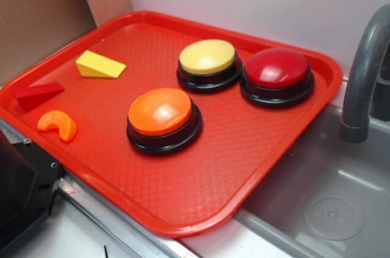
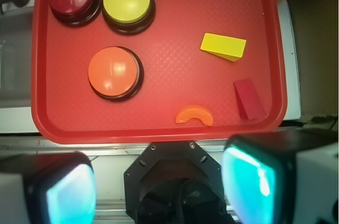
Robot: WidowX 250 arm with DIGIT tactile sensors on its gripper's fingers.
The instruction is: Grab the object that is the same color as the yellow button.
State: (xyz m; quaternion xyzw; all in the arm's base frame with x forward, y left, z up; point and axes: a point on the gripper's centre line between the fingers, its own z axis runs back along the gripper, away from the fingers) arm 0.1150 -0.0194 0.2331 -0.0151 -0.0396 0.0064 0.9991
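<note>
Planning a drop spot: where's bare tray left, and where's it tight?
Biggest bare patch: near corner of the tray, right of the orange button. Another in the middle, between the yellow wedge and the buttons. Crowded: yellow button and red button almost touching; red wedge and orange crescent close at the left edge.

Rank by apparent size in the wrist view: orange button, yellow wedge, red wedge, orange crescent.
1. orange button, clearly largest.
2. yellow wedge and red wedge look about alike, so no order between them.
3. orange crescent, smallest.
All lie on the red tray at similar depth, so camera nearness hardly skews this.
</note>
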